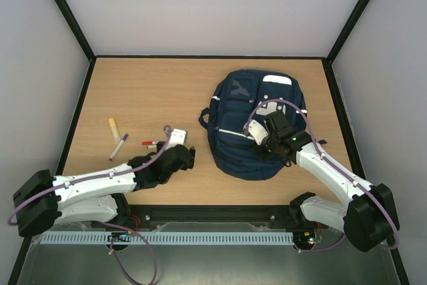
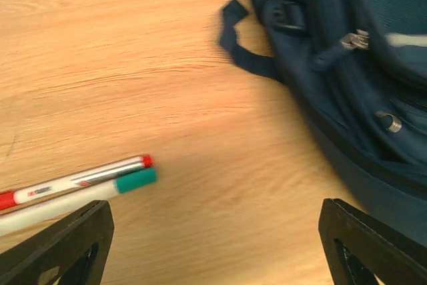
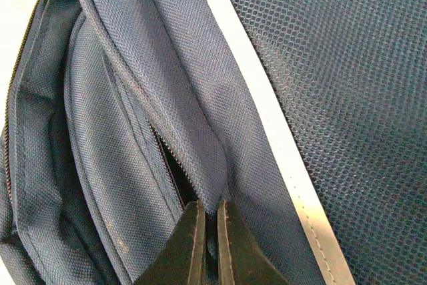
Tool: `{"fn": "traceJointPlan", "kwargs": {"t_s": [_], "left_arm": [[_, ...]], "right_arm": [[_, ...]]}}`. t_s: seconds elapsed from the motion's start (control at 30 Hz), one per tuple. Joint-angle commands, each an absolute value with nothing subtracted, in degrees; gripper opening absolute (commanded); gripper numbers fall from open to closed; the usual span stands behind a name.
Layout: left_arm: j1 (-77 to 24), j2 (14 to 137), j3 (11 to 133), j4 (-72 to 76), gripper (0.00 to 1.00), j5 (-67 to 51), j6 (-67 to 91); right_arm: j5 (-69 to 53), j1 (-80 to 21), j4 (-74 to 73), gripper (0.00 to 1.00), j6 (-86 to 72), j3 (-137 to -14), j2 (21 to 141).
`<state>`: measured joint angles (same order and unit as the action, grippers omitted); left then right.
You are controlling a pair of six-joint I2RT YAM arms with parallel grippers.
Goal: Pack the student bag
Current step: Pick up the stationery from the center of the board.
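The student bag [image 1: 248, 108], navy blue with white stripes, lies flat on the right half of the table. My right gripper [image 1: 257, 142] rests on its front. In the right wrist view this gripper [image 3: 207, 221] is shut on a fold of bag fabric [image 3: 200, 118] beside a partly open zipper [image 3: 170, 165]. My left gripper [image 1: 189, 159] is open and empty, low over the wood just left of the bag. In the left wrist view its fingers [image 2: 60, 248] stand wide apart, with the bag [image 2: 360, 85] to the right.
A red-capped marker [image 2: 80, 179] and a green-capped marker [image 2: 100, 191] lie side by side left of my left gripper; the red one also shows from above [image 1: 152, 143]. A purple pen [image 1: 119, 146] and a yellow stick [image 1: 115, 129] lie further left. A bag strap [image 2: 243, 48] trails onto the wood.
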<state>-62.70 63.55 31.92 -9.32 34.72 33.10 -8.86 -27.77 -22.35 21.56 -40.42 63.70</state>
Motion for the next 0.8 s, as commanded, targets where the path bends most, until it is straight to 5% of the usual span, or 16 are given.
{"fn": "traceJointPlan", "kwargs": {"t_s": [0.0, 0.27, 0.77], "left_arm": [[-53.9, 60.5, 30.3, -12.7, 0.9, 26.5, 38.3], [-42.0, 62.2, 31.6, -18.2, 0.87, 17.8, 36.3], [-41.4, 64.4, 36.2, -31.3, 0.85, 15.3, 43.4]], "right_arm": [[-12.1, -27.7, -22.0, 0.01, 21.5, -39.4, 63.2], [-12.4, -27.1, -21.8, 0.01, 21.7, -39.0, 62.1], [-14.0, -25.3, -22.5, 0.01, 21.8, -39.1, 60.8]]}}
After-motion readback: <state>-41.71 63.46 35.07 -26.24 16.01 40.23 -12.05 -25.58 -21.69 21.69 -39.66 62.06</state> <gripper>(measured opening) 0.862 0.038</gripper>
